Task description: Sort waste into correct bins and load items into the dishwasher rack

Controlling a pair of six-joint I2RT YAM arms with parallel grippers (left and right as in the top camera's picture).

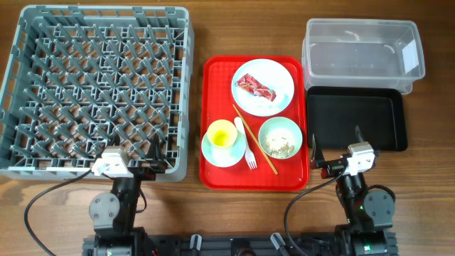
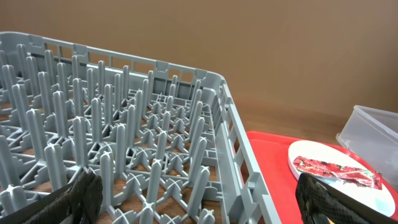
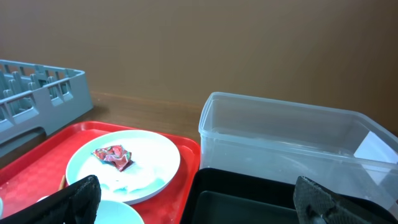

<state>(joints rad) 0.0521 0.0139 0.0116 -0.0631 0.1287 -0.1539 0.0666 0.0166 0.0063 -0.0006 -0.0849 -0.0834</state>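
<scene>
The grey-blue dishwasher rack (image 1: pixel 99 92) stands at the left and holds nothing. On the red serving tray (image 1: pixel 217 71) a white plate (image 1: pixel 279 77) carries the red wrapper (image 1: pixel 254 87) and a white tissue (image 1: pixel 266 102). The mint bowl (image 1: pixel 281 136) holds beige food scraps. The yellow cup (image 1: pixel 221 134) sits on the saucer (image 1: pixel 213 154), with the fork (image 1: pixel 246 151) and chopsticks (image 1: pixel 254 139) beside it. The clear tub (image 1: pixel 362 53) and black tray (image 1: pixel 355 117) are at the right. My left gripper (image 1: pixel 138 153) is open at the rack's near wall (image 2: pixel 202 199). My right gripper (image 1: pixel 337 146) is open over the black tray's near edge (image 3: pixel 199 202).
In the left wrist view the rack's pegs (image 2: pixel 124 124) fill the left, with the plate (image 2: pixel 342 180) and wrapper (image 2: pixel 333 169) at the right. The right wrist view shows the plate (image 3: pixel 149 155), the wrapper (image 3: pixel 113 155), the clear tub (image 3: pixel 292 137) and the black tray (image 3: pixel 249 199). Cables lie along the table's front edge.
</scene>
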